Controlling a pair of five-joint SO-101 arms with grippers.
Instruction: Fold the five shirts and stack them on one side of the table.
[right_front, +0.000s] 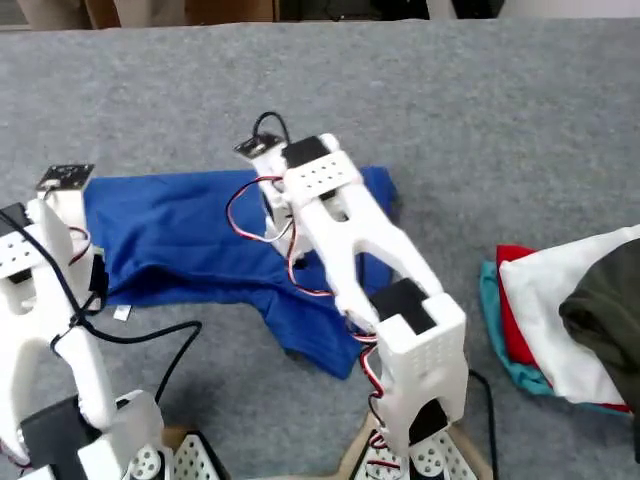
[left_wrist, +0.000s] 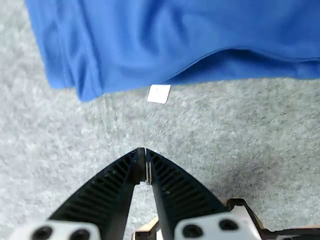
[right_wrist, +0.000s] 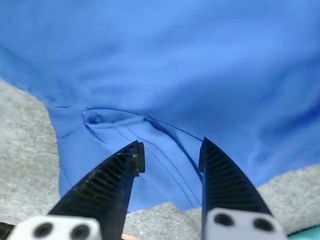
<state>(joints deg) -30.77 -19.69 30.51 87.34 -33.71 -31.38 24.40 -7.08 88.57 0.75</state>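
Looking down from above, the blue shirt (right_front: 170, 225) lies spread across the grey tabletop (right_front: 450, 120), left of centre, with one flap trailing toward the near edge. The right arm (right_front: 350, 240) stretches out over its right half, and the left arm (right_front: 50, 300) stands at its left end. Well apart, at the right edge, sits a pile of shirts (right_front: 560, 310) in white, red, teal and a dark colour. From the left wrist, the left claw (left_wrist: 145, 152) is closed tight with nothing in it, over bare tabletop on the near side of the shirt's hem, where a small white tag (left_wrist: 159, 93) lies. From the right wrist, the right claw (right_wrist: 170, 150) is spread open and empty above a stitched fold of the blue cloth.
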